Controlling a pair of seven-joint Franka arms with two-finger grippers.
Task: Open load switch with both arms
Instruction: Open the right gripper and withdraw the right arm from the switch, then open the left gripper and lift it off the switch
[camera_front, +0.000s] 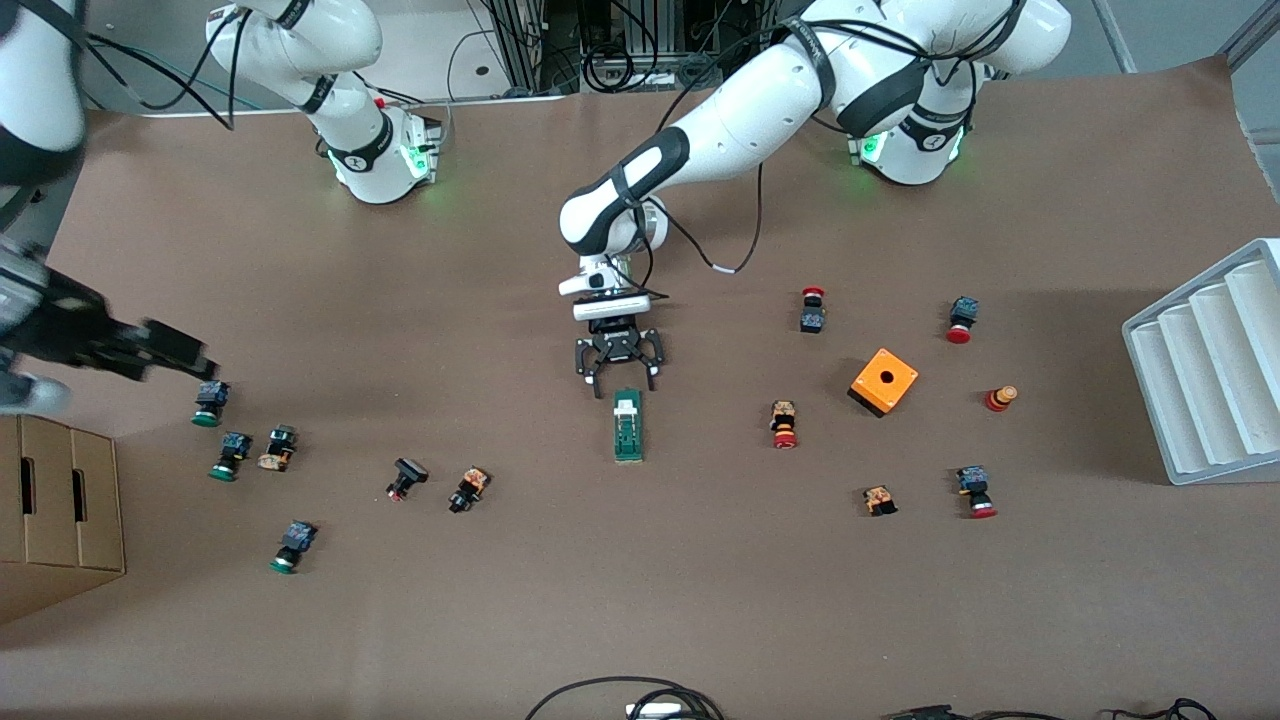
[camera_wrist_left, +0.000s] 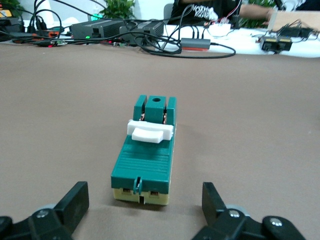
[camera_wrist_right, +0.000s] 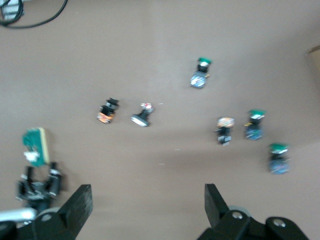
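Surface: brown matte tabletop (camera_front: 700, 600), carrying scattered push-buttons, an orange cube with a hole (camera_front: 884, 380), a white ridged rack (camera_front: 1210, 370) at the left arm's end and a cardboard box (camera_front: 60, 510) at the right arm's end.
Load switch: lying flat on the table just below the left gripper (camera_front: 618, 378), nearer the front camera than the fingertips; dark-green body (camera_front: 628, 425), cream-coloured base showing at the gripper-side end (camera_wrist_left: 142, 192).
Long axis: running straight away from the left gripper toward the front camera, in line with the gap between the fingers.
Pointing: white sliding piece (camera_wrist_left: 150, 131) sitting across the body toward the end away from the wrist camera in the left wrist view; round-holed green end pointing away from the gripper.
Left gripper: hanging low over the table at the switch's end, fingers spread wide, gripping nothing, standing to each side of that end without touching.
Right gripper: hovering over the green-capped push-buttons (camera_front: 210, 400) near the box, fingers (camera_wrist_right: 75, 207) standing wide apart, empty, well away from the switch.
Progress: judging from this, still at the approach; neither arm holding the switch.
Remaining: probably bracing the body with one arm and working the white piece with the other.
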